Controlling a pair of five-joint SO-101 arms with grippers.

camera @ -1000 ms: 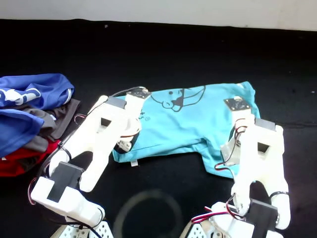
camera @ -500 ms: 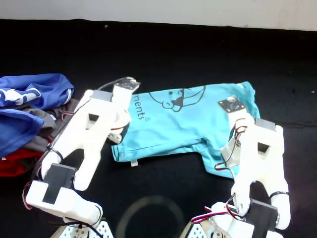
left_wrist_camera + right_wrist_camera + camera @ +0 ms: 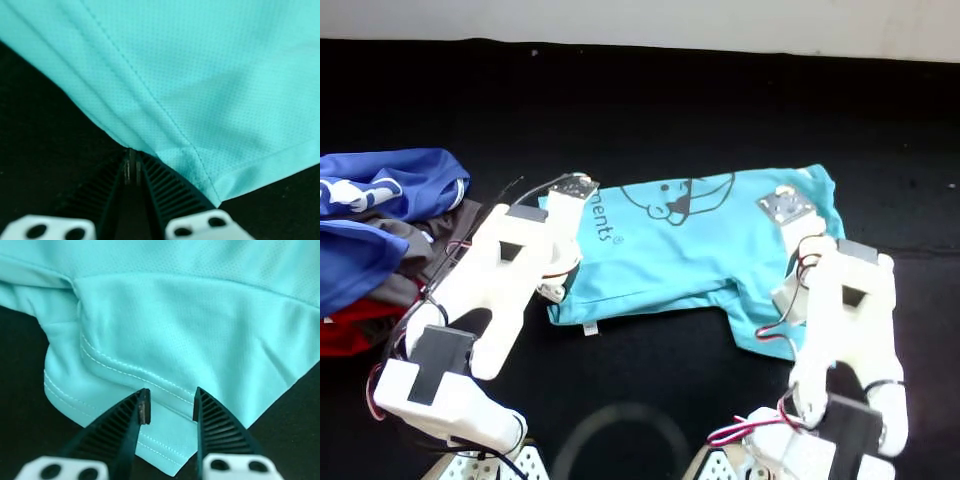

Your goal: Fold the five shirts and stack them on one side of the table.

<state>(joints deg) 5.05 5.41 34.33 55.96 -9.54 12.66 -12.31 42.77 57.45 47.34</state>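
**Item:** teal shirt (image 3: 690,250). One piece, folded in half lengthwise, print side up, on the middle of the black table (image 3: 670,100).

**Handling:** I judge it light, thin and limp. It will sag from any held point and carry no shape of its own. The knit looks smooth, so it should slide easily over the table and over itself. It is not fragile. A shallow pinch could slip off, and a single layer is easy to miss.

**Where to take hold:** the stitched hems and corners, where the cloth is doubled and gives the ribbed fingers something to bite. For a fold it wants two holds at once, one on each side.

**Left pincer (image 3: 131,170):** fingers together, with the tips right at the shirt's left edge, where the hem puckers slightly. I cannot tell whether any cloth is caught between them.

**Right pincer (image 3: 170,407):** fingers apart, nothing held. It stands over the shirt's right side, with the double-stitched edge of the sleeve (image 3: 100,370) lying between and just beyond the tips.

**Also on hand:** pile of shirts (image 3: 380,230), blue, grey and red. They lie unfolded at the table's left edge, apart from the teal one.
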